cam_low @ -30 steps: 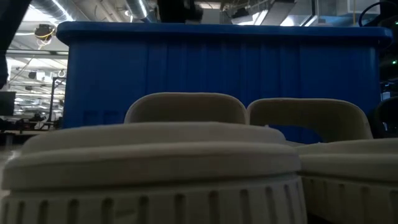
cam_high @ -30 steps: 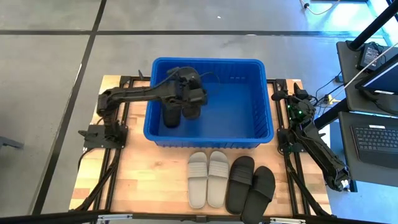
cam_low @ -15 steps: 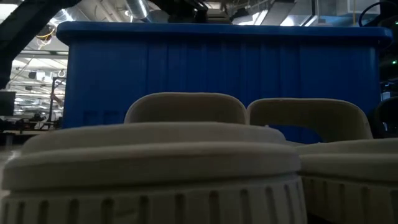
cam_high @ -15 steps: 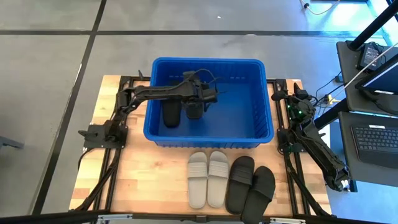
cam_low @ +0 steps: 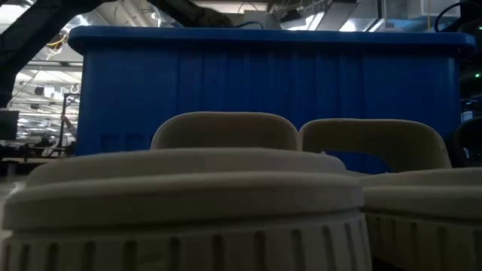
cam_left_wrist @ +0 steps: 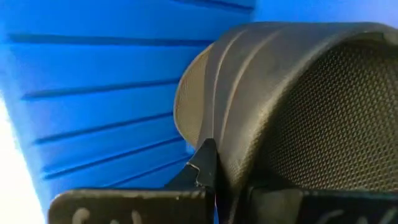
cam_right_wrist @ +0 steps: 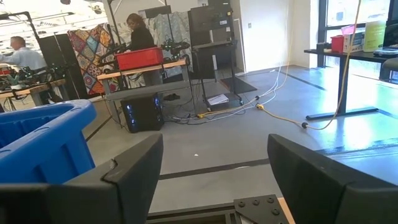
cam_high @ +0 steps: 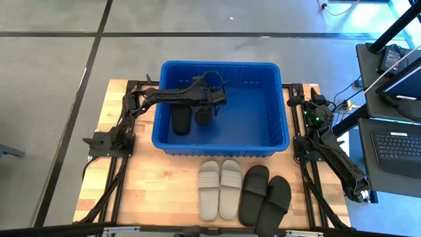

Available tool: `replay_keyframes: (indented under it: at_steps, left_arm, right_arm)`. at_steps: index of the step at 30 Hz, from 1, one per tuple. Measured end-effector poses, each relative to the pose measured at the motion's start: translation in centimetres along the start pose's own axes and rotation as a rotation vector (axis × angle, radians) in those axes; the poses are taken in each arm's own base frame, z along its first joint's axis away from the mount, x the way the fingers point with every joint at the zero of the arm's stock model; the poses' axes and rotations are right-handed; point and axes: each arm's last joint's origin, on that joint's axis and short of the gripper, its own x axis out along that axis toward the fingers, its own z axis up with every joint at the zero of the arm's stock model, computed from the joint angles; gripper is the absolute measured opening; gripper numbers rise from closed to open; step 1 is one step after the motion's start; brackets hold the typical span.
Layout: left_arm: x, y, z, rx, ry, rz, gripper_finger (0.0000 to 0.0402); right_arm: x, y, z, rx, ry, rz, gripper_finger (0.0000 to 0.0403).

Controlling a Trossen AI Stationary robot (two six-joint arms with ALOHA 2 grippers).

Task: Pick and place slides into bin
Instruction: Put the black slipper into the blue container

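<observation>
The blue bin [cam_high: 276,125] stands at the table's far middle. My left gripper [cam_high: 212,103] reaches down into it, shut on a black slide [cam_high: 205,117] that fills the left wrist view [cam_left_wrist: 298,112]. A second black slide [cam_high: 181,121] lies on the bin's floor beside it. On the table in front of the bin lie two light grey slides [cam_high: 219,188] and two black slides [cam_high: 265,197], soles down. My right gripper [cam_right_wrist: 214,180] is open and empty at the table's right edge [cam_high: 309,105]. My left gripper holds the black slide at the side edge of its wide strap [cam_left_wrist: 217,106]. One finger [cam_left_wrist: 205,167] lies on the strap's outer side, the other toward its mesh-lined inner side. The fingers come from above, slanting down into the bin. Whether the slide rests on the bin's floor does not show.
The bin's right half [cam_high: 253,115] holds nothing. In the low view the grey slides [cam_low: 196,196] stand right before the camera, the bin's near wall [cam_low: 271,83] behind them. A laptop desk [cam_high: 395,145] stands to the table's right. People show far off in the room [cam_right_wrist: 140,34].
My left gripper has gone down into the bin and a little toward the table's right, carrying the black slide lower. In the low view its top has sunk behind the bin's rim. It stays shut on the slide.
</observation>
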Motion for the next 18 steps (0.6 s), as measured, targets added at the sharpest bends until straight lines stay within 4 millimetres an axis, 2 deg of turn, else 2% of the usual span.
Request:
replay_keyframes:
  at_steps: [4,8,18]
  left_arm:
    - [0.6,-1.7,0.0,0.030,-0.059,0.005,0.0006]
    - [1.3,-2.6,-0.3,0.053,-0.068,0.001,0.0006]
    - [3.5,-2.5,-1.5,0.035,-0.042,-0.060,0.0006]
  right_arm:
    - [0.0,0.0,0.0,0.000,0.000,0.000,0.0289]
    - [0.0,0.0,0.0,0.003,0.000,0.000,0.0289]
    - [0.0,0.0,0.0,0.004,0.000,0.001,0.0289]
